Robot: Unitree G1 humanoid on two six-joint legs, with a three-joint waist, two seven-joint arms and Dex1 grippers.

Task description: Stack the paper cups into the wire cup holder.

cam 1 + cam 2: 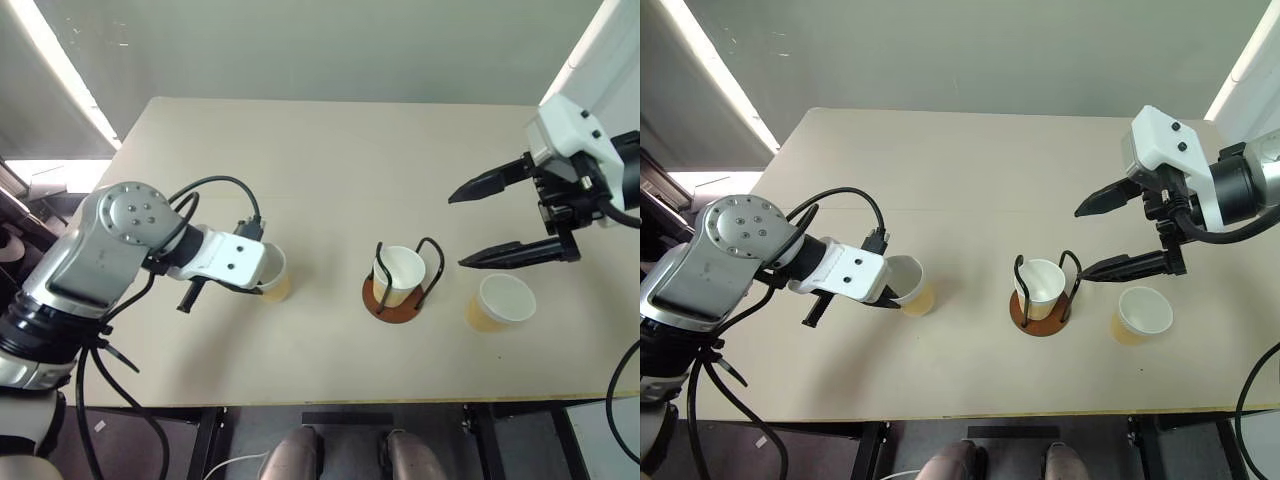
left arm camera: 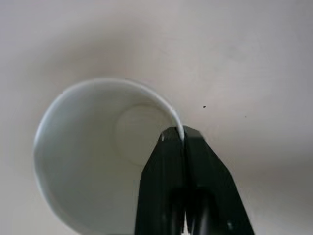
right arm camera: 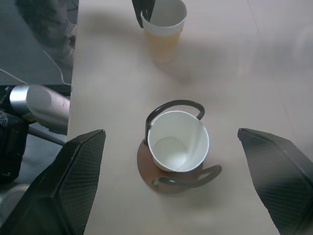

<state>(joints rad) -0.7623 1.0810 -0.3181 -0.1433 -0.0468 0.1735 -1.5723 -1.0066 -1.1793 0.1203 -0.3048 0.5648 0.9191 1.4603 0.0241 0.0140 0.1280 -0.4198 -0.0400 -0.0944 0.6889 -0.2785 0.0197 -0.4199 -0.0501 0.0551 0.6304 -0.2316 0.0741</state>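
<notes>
Our left pincer point(image 2: 183, 139) pinches a paper cup's point(image 1: 275, 275) rim; we lift straight, right pincer point(image 1: 505, 220) gaping idle.

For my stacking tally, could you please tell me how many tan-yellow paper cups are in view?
3: one tan-yellow paper cup inside the wire cup holder, one pinched at its rim by the left gripper, one standing right of the holder.

Bare table point(image 1: 330, 160) behind the wire cup holder point(image 1: 402, 285); cups flank it.
</notes>
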